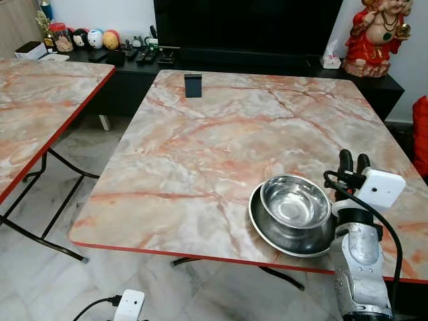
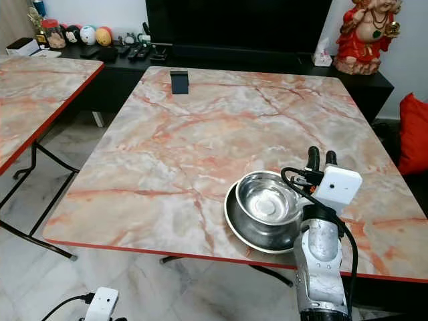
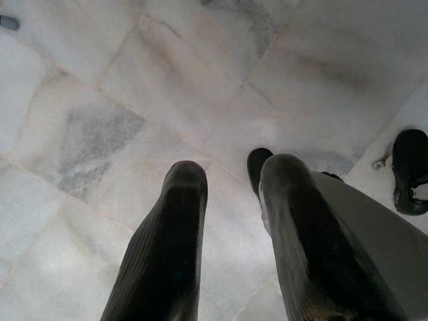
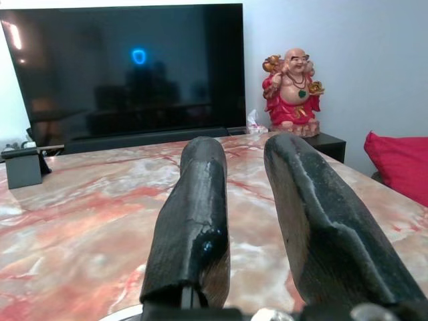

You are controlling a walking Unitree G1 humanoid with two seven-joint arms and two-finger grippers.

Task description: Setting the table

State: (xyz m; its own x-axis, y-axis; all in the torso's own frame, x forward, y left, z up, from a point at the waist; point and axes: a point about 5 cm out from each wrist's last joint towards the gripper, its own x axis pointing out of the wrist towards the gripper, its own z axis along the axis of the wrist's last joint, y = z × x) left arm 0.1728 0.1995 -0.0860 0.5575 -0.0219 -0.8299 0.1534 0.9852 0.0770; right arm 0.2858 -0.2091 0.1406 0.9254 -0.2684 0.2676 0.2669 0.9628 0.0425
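Moving above the table beside steel bowl on plate, right hand empty, fingers parted; no legible writing.

Marble-patterned table, steel plate with bowl, small black stand

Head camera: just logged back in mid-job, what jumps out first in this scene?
A steel bowl sitting in a steel plate near the front right edge of the marble table, with the right gripper just beside it, fingers open and holding nothing. At the far edge stands a small dark stand, and past the table's far right corner a red statue beside the black TV.
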